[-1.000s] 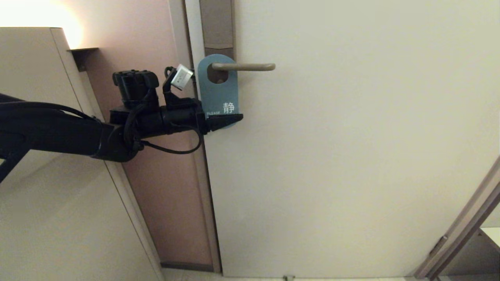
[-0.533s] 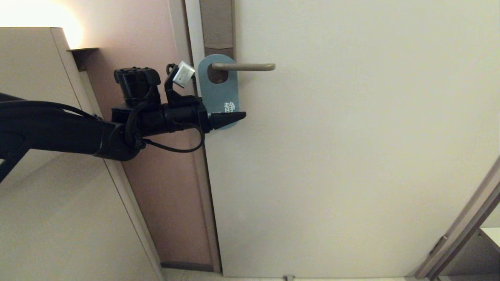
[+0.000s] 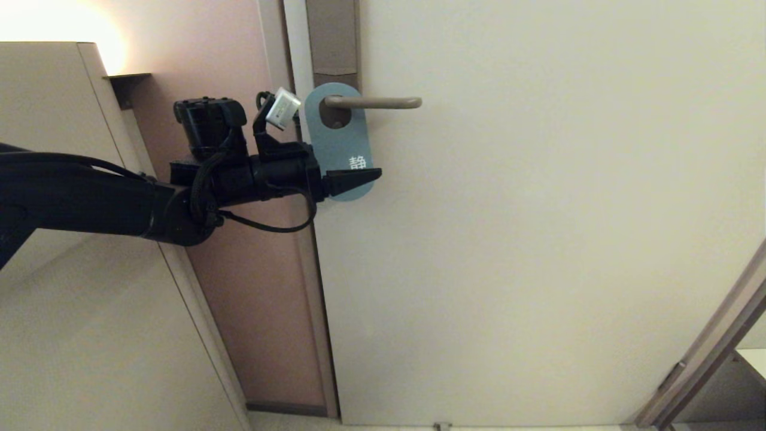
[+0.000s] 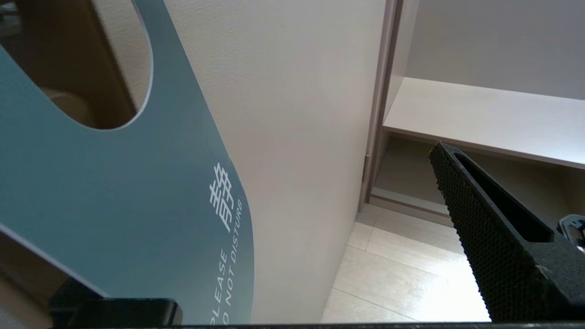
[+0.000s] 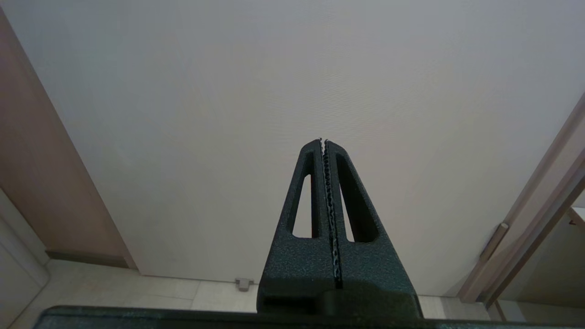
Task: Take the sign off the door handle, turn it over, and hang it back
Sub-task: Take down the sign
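Observation:
The sign (image 3: 338,140) hangs by its round hole on the door handle (image 3: 374,102), blue face with white text outward, its lower end tilted slightly right. My left gripper (image 3: 359,178) reaches in level from the left at the sign's lower end, open wide. One finger (image 3: 353,178) lies in front of the blue face. In the left wrist view the sign (image 4: 128,192) fills the near side, the gripper (image 4: 292,219) spans it, and one textured finger (image 4: 493,237) stands well off the sign while the other is mostly hidden behind it. My right gripper (image 5: 323,141) is shut and empty, low before the door.
The pale door (image 3: 538,239) fills the middle, with the lock plate (image 3: 332,42) above the handle. A pink wall strip (image 3: 239,269) and a beige cabinet (image 3: 60,299) lie behind my left arm. An open shelf niche (image 4: 480,119) and a doorstop (image 5: 243,283) sit near the tiled floor.
My left gripper has crept to the right along the sign's lower end, and that end has swung slightly right with it. The right arm has not moved.

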`<state>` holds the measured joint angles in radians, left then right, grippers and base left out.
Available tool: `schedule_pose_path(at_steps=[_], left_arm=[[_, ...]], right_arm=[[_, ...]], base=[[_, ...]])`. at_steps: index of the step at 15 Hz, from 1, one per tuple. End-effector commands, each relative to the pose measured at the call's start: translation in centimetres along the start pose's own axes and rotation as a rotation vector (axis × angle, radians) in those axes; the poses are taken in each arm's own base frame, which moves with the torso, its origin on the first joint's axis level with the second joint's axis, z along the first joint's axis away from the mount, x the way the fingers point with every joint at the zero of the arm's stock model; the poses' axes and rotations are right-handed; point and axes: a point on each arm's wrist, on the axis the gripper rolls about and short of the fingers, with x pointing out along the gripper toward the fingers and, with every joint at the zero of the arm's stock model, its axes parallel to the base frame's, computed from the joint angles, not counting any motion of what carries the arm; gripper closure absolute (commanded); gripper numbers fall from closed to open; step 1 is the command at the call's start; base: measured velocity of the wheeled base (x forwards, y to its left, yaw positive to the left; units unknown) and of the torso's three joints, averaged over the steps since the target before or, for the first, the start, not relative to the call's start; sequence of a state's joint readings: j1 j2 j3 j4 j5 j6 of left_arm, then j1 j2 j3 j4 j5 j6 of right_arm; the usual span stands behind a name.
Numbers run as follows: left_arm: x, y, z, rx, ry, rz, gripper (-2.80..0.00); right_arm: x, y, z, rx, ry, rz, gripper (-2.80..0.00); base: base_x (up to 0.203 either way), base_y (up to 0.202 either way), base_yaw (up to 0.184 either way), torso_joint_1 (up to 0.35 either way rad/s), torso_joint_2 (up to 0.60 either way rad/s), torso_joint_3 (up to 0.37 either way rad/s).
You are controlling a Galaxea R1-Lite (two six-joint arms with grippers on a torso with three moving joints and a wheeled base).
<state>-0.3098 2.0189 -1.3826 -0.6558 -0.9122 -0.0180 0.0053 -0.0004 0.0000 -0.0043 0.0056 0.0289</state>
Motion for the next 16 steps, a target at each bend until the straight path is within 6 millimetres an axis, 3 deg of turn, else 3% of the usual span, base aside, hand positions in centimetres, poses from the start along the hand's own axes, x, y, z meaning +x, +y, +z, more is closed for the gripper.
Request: schedule_pose_path(at_steps=[1,16], left_arm=[[0.0,-0.2,0.2,0.008,-0.005,-0.007,-2.8],[-0.1,0.3,-2.1,-0.051,0.039,0.034,-2.8]], right_arm=[[0.0,0.0,0.0,0.0,0.0,0.001,0.0],[0.0,0.0,0.0,0.0,0.0,0.001,0.0]], base=[[0.0,0.0,0.0,0.0,0.0,0.0],[0.0,0.0,0.0,0.0,0.0,0.0]])
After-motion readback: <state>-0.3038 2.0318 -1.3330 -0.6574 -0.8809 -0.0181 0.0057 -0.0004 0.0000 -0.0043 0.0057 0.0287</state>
